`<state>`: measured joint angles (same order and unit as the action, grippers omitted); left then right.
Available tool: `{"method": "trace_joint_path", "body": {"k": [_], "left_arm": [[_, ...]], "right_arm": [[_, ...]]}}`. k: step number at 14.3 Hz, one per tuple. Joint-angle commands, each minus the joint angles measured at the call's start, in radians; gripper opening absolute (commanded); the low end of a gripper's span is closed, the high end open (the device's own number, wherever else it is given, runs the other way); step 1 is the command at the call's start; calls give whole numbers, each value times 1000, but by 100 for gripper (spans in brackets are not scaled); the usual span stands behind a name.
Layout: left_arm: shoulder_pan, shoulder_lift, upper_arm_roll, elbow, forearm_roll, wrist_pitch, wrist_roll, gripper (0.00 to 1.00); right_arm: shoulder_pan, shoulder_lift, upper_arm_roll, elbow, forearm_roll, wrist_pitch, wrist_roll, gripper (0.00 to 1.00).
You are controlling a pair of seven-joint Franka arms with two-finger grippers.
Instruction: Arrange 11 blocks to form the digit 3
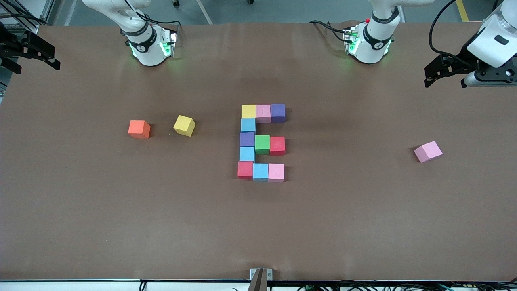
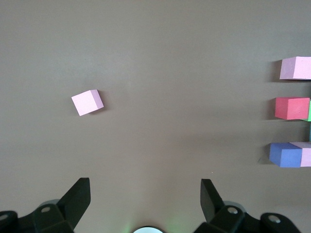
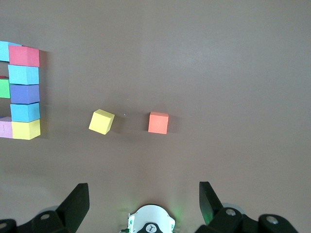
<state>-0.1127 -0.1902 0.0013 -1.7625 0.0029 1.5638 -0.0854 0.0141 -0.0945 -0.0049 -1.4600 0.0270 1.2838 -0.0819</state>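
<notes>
Eleven-block figure (image 1: pixel 262 142) mid-frame in front view, cubes touching: three rows joined by a column, reads as a 3 from the robots' end, looks finished. Spare pink cube (image 1: pixel 428 152) right of centre; yellow cube (image 1: pixel 184 125) and orange cube (image 1: pixel 139 129) left of centre, well apart from figure, unused. Left gripper (image 1: pixel 442 74) upper right, right gripper (image 1: pixel 34 54) upper left, both parked at table edges, fingers spread, empty.

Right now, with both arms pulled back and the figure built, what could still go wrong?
1. The eleven-block figure has tightly touching cubes; any reach over it could push one out of line.
2. The loose yellow cube, orange cube and loose pink cube might be taken for missing pieces and added.
3. The left gripper and right gripper, open, wait over the table ends; returning low could sweep those loose cubes.
</notes>
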Motion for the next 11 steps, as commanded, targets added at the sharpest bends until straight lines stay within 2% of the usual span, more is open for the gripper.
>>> {"method": "trace_joint_path", "body": {"k": [1,3,6,11], "left_arm": [[2,17,11,17,-27,-16,-8,100],[-1,26,9,23,-34,-14,-7,100],[-2,67,9,86,-34,-16,-5,100],[2,67,11,94,-24,-18,-4,100]], "right_arm": [[1,-1,-1,0,16,5,2,100],[3,-1,0,1,16,5,1,100],[1,-1,0,1,14,3,1,100],[1,-1,0,1,14,3,-1,100]]}}
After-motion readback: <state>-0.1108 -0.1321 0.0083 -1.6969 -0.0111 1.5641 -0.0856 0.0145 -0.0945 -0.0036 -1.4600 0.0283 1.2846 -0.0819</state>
